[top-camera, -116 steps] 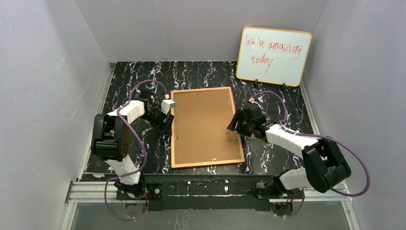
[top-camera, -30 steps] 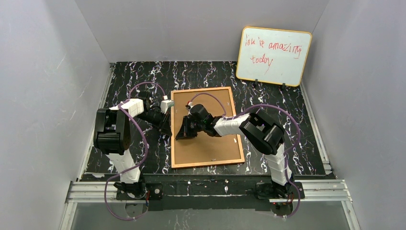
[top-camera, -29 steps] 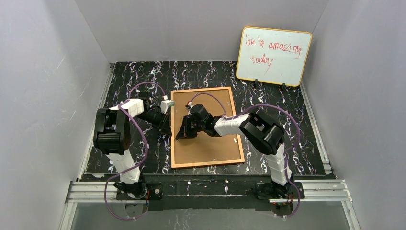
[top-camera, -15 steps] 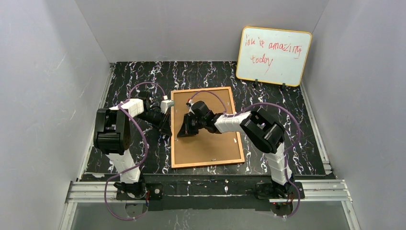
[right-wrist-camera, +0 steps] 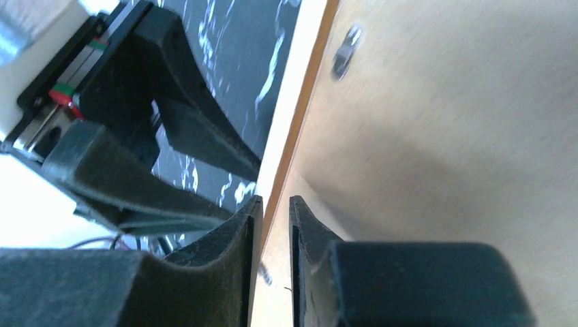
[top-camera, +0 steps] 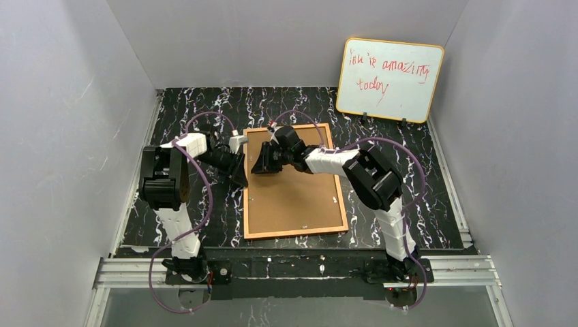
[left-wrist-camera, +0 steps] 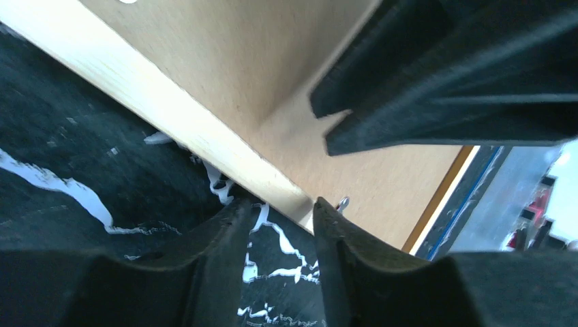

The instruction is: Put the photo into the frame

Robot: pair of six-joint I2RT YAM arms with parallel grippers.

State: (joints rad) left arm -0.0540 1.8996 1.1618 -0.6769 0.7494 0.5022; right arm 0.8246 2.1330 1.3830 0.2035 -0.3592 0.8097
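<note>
The frame point(top-camera: 296, 191) lies flat in the middle of the table with its plain brown board back up. The photo is not in view. My left gripper point(top-camera: 240, 174) is open, its fingertips at the frame's left rim; the left wrist view point(left-wrist-camera: 279, 211) shows the light wooden rim point(left-wrist-camera: 170, 116) crossing just beyond them. My right gripper point(top-camera: 259, 165) reaches across the board to the far left part. In the right wrist view point(right-wrist-camera: 274, 204) its jaws stand almost together over the rim line, with nothing seen held.
A yellow-edged whiteboard point(top-camera: 388, 78) with red handwriting leans on the back wall at the right. Small metal clips point(right-wrist-camera: 344, 51) sit along the frame's back edges, one by my left fingertip point(left-wrist-camera: 341, 203). The two grippers are close together at the frame's left rim.
My right gripper has crossed from the frame's right edge to its left side, then slid along that edge toward the far corner. My left gripper shifted slightly farther along the rim.
</note>
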